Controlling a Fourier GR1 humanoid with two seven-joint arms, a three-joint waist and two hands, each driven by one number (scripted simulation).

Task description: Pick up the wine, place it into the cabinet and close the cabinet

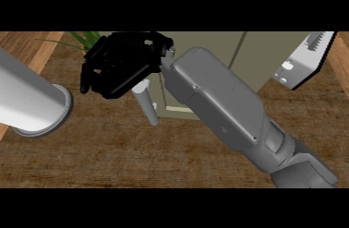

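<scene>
No wine bottle shows in the head view. The olive-grey cabinet (pixel 266 56) fills the upper middle, with a seam running down its front. A pale bar handle (pixel 148 109) sticks out from its lower left part. My right hand (pixel 121 65) is black and lies at the cabinet's left edge, just above that handle, fingers relaxed and hanging towards the left with nothing in them. Its grey forearm (pixel 225 107) crosses the cabinet from the lower right and hides much of the front. Of the left arm nothing shows; a pale round canister-like object stands at the left edge.
The wooden counter (pixel 136 153) spreads below and to the left. Green plant leaves (pixel 85 39) poke in at the top left behind my right hand. A pale tilted panel (pixel 303 61) with a small knob stands at the upper right beside the cabinet.
</scene>
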